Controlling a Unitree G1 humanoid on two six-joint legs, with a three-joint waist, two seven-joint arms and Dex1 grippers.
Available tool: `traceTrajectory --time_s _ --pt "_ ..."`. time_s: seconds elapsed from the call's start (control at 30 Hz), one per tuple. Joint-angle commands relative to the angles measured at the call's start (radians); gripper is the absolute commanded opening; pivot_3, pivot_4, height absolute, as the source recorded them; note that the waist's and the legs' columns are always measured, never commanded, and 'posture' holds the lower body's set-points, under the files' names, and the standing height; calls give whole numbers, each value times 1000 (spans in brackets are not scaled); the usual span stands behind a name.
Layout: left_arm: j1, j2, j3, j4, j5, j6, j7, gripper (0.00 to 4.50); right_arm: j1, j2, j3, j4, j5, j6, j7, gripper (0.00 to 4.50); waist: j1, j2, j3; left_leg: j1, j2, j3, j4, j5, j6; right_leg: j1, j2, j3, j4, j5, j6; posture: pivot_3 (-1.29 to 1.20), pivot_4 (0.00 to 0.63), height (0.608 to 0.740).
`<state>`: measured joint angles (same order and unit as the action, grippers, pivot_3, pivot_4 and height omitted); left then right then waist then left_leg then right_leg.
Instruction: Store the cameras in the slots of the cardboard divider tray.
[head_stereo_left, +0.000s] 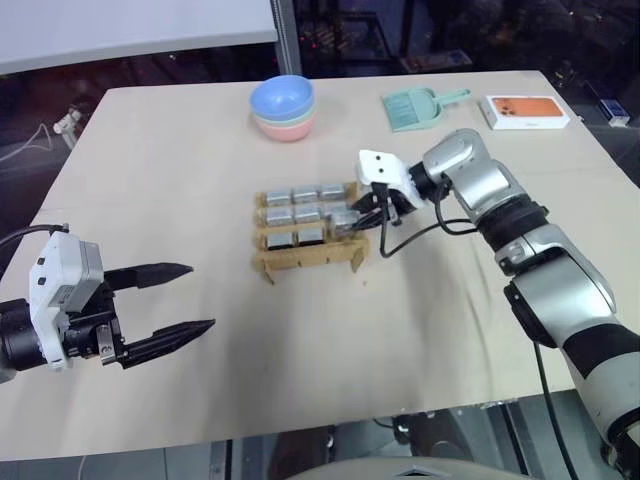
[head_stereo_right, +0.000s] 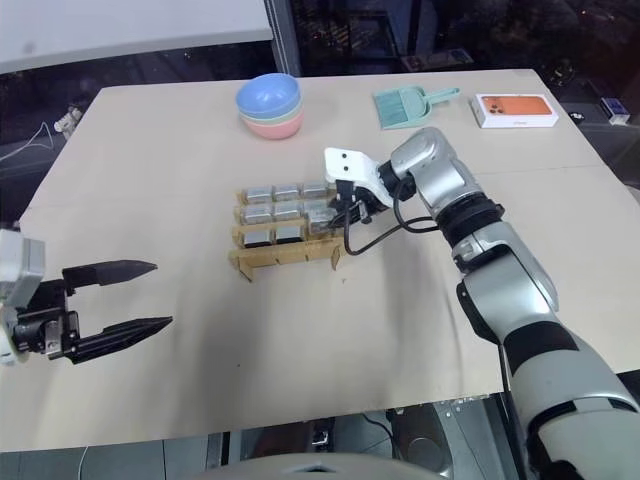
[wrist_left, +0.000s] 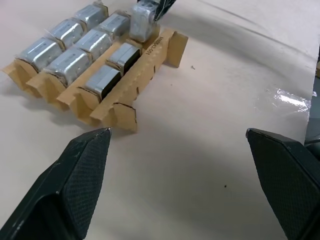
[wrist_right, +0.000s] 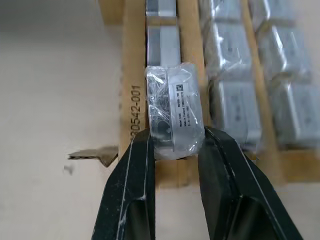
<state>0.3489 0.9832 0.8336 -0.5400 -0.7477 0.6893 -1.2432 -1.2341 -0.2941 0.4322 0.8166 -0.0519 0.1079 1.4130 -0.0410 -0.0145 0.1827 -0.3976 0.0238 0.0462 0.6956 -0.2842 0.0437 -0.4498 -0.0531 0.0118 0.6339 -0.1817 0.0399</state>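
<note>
The cardboard divider tray (head_stereo_left: 308, 257) lies mid-table with several silver-grey cameras (head_stereo_left: 300, 212) in its back rows; the front row holds two. My right gripper (head_stereo_left: 352, 222) hangs over the tray's right end, shut on one plastic-wrapped camera (wrist_right: 175, 117). That camera sits just above the free end slot of the third row, next to two seated cameras (wrist_left: 112, 67). The left wrist view shows the held camera (wrist_left: 142, 20) above the tray's far corner. My left gripper (head_stereo_left: 200, 296) stands open, with nothing in it, at the table's left, well apart from the tray.
Stacked bowls (head_stereo_left: 283, 105) sit at the back centre. A teal dustpan with brush (head_stereo_left: 420, 107) and a white box with an orange top (head_stereo_left: 527, 110) lie at the back right. The table's left edge runs near my left gripper.
</note>
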Motion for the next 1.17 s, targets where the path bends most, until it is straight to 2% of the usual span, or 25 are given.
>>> traceTrajectory --time_s 0.03,0.33,0.43,0.5,0.6,0.77,0.9,1.03,1.17 --pt "-9 4 28 -2 -12 -16 2 4500 -11 -19 6 19 -41 -19 7 658 3 0 0 0 0 0 0 0 0 0 0 0 0 0 0 0 150 740" --pt "-39 12 -12 29 -5 -34 2 4500 -2 4 20 -4 -65 38 25 658 5 0 0 0 0 -1 -1 1 -1 1 -1 -1 -1 0 0 0 150 740" --pt "-55 12 -36 42 26 -54 25 4500 -3 6 13 -1 -70 36 20 2129 5 -1 0 0 -1 -1 -3 1 -1 1 -1 -1 -2 0 0 0 150 740" --pt "-63 8 -45 46 27 -62 29 4500 1 8 -5 -5 -62 32 2 2906 2 -1 0 0 -1 -1 -4 1 -1 1 -1 -1 -3 0 0 0 150 740" --pt "-83 -7 -48 47 20 -50 73 4500 18 5 -90 -33 -5 34 -66 4415 -1 -1 0 1 -1 -1 -8 2 -3 0 0 -1 -4 0 0 0 150 740" --pt "-88 -84 -52 10 45 -22 238 4500 128 -104 -259 -181 175 51 27 4415 2 -1 0 0 -1 -4 -12 2 -3 0 0 -2 -7 3 4 0 150 740" --pt "41 -207 -21 -37 75 -67 279 4500 423 -266 -398 -387 312 87 84 4415 12 -3 -2 0 -1 -4 -13 1 -2 1 -3 -3 -10 3 4 0 150 740" --pt "96 -302 6 30 74 -139 287 4500 649 -336 -487 -559 407 156 46 4415 22 -3 -2 -1 -2 0 -14 -1 1 1 -6 -4 -13 2 4 0 150 740" --pt "154 -361 -20 48 110 -224 278 4500 833 -375 -545 -648 443 174 -11 4415 18 -3 -2 3 -1 2 -11 -3 6 2 -1 -1 -10 0 1 0 150 740"
